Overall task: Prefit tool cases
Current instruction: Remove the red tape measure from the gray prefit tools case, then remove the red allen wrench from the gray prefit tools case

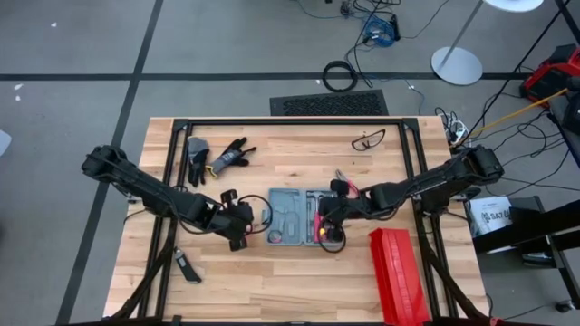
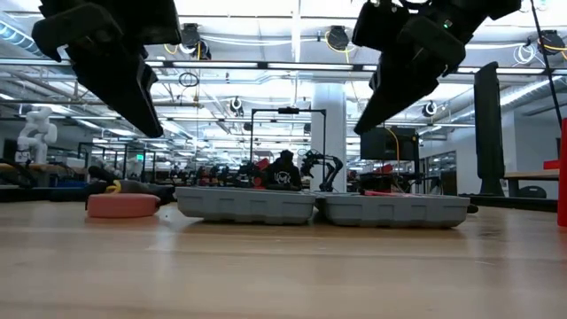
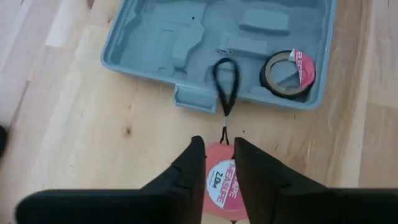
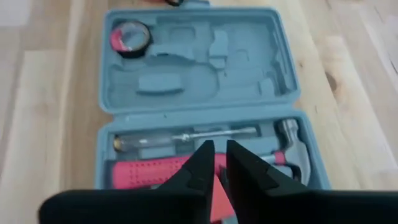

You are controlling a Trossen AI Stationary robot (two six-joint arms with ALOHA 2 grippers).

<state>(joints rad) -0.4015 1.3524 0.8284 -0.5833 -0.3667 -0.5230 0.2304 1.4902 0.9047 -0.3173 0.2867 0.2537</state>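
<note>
Open tool case lies between left gripper and right gripper.

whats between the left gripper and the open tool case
In the left wrist view, a red tape measure lies under the left gripper; its black loop reaches over the tool case edge.

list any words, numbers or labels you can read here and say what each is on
"MEASURE" and what looks like "2.0M": on the round red tape measure lying on the wooden table under the left gripper.
Red-and-white label on the roll of black tape in the open blue-grey plastic tool case: too blurred to read.
White box beside the table: print too small to read.
</note>
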